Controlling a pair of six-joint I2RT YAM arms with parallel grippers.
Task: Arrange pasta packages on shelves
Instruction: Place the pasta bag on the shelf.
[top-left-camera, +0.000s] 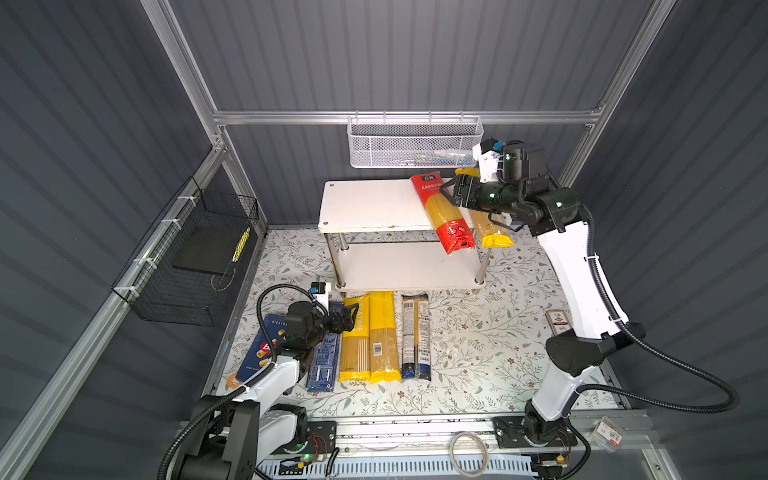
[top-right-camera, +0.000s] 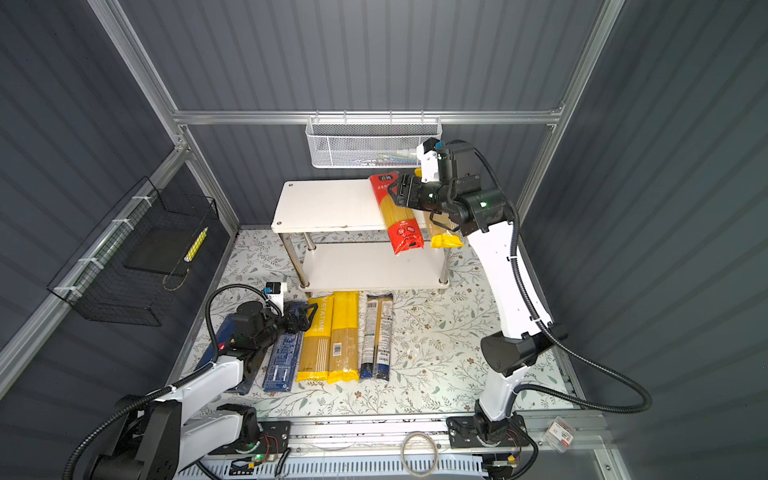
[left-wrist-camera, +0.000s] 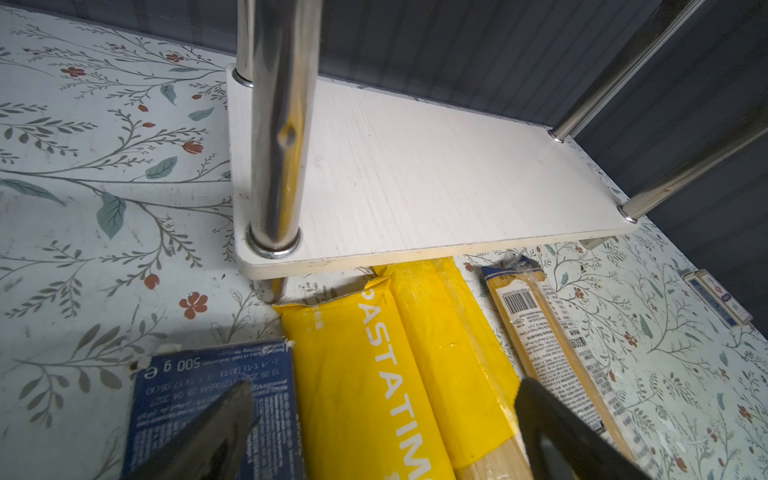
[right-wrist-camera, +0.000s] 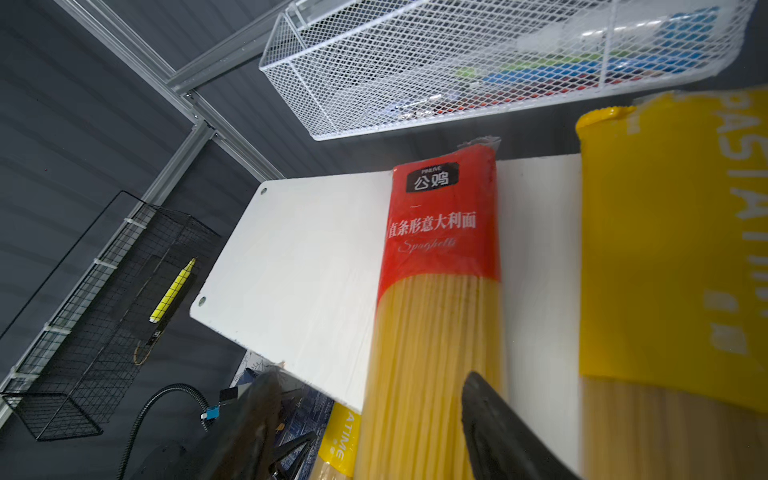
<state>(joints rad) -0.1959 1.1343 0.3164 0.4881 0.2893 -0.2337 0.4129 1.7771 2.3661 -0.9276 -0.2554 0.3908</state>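
**Work cell from above, read left to right.** A black wire basket (top-left-camera: 183, 266) hangs on the left wall. On the floral counter (top-left-camera: 478, 353) lies the wide blue Barilla box (top-left-camera: 259, 353), partly under my left arm.

My left end effector (top-left-camera: 349, 318) hovers with its jaws spread wide and holds nothing. In the left wrist view one of its fingers (left-wrist-camera: 216, 432) stands over the narrow blue box (top-left-camera: 322, 370), and the other stands at the far side of the yellow bags.

Next in the row the printed yellow bag (top-left-camera: 354, 353) and the second yellow bag (top-left-camera: 382, 332) lie side by side, touching. The grey-and-dark-blue bag (top-left-camera: 415, 336) lies just beside them. The far ends of all three reach the front edge of the shelves (top-left-camera: 374, 203). A white mesh basket (top-left-camera: 415, 145) hangs on the back rail above.

Toward the right end of the top board the red bag (top-left-camera: 446, 216) lies aslant, its near end overhanging the front edge. The third yellow bag (top-left-camera: 494, 237) lies beside it, likewise overhanging.

My right end effector (top-left-camera: 449, 192) sits over the red bag's middle with its jaws parted to either side. The right wrist view shows a gap between one finger (right-wrist-camera: 257, 415) and the bag, so nothing is gripped. A small red-and-white card (top-left-camera: 559, 322) lies on the counter at far right.
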